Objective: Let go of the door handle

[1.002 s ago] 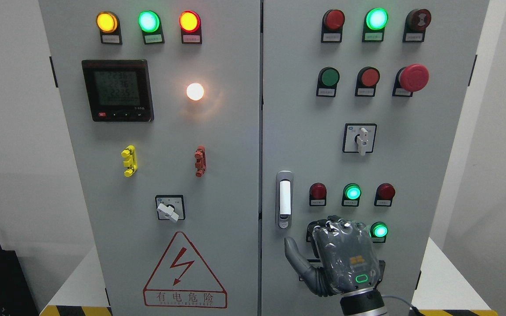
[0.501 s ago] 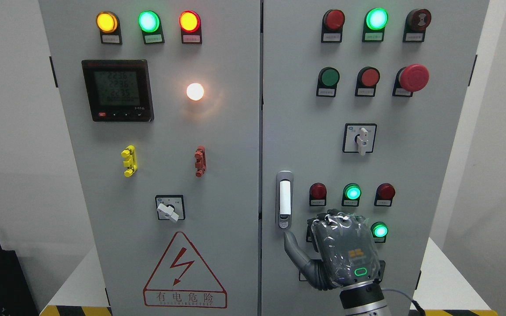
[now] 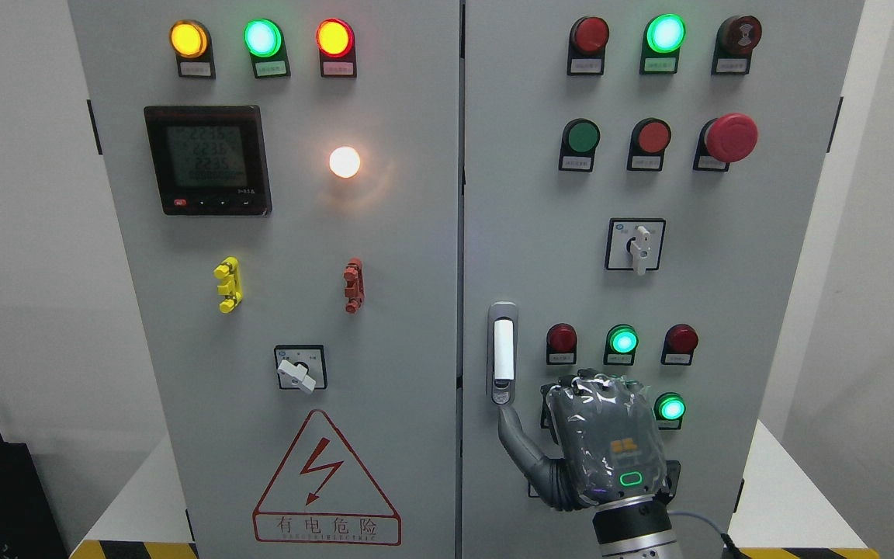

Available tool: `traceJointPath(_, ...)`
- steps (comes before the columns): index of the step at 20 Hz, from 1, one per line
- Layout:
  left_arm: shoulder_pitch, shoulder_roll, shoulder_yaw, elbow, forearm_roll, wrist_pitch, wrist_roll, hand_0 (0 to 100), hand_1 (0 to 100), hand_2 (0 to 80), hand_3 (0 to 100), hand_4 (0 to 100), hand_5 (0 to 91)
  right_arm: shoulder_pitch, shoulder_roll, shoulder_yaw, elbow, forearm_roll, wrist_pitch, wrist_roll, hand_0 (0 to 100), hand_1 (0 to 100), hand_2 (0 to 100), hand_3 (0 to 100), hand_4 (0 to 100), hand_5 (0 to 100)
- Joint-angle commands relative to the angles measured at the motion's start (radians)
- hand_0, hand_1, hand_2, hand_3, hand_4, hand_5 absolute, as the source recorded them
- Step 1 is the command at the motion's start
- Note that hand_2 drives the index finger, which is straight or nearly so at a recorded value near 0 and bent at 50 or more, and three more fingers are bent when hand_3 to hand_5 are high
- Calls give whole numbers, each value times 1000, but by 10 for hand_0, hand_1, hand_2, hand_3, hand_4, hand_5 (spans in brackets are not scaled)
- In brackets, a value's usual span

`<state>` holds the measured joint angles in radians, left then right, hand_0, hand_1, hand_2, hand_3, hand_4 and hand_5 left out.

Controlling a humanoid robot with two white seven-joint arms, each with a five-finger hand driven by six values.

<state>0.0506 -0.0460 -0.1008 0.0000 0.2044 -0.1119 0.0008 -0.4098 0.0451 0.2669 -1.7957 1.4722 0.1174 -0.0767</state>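
Right hand point(image 3: 598, 450) risen toward door handle point(image 3: 503, 353), curled fingers hidden

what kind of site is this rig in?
Probably a lab or test bay, not a live plant: a two-door electrical control cabinet with indicator lamps, a digital meter and a shock-warning triangle, standing against plain white walls. The right hand is near the door handle.

A digital meter point(image 3: 207, 160) was mounted on the left door, with a yellow clip point(image 3: 228, 285) and a warning triangle point(image 3: 327, 479) seen below it.
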Motion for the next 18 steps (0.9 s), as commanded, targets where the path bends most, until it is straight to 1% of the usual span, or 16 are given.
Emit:
traceJointPath(1,0,0,1,-31,1,0,1,120,389,0,0,0,0,9,59,23,-13,8,10,2,437,0,988,1000,911,959)
traceJointPath(4,0,0,0,-31,0,0,1,120,389,0,0,0,0,11,82,23,-17,16,10,3,435,0,993,1000,935,960)
traceJointPath(8,0,0,0,-31,1,0,1,120,389,0,0,0,0,22,84,22,-19,22,11,8,434,0,999,1000,975,961)
traceJointPath(11,0,0,1,-31,0,0,1,120,389,0,0,0,0,22,90,22,-19,34,59,38,433,0,1000,1000,983,966)
traceJointPath(18,0,0,0,-31,1,0,1,120,389,0,0,0,0,20,91,18,-19,37,67,35,433,0,1000,1000,980,969)
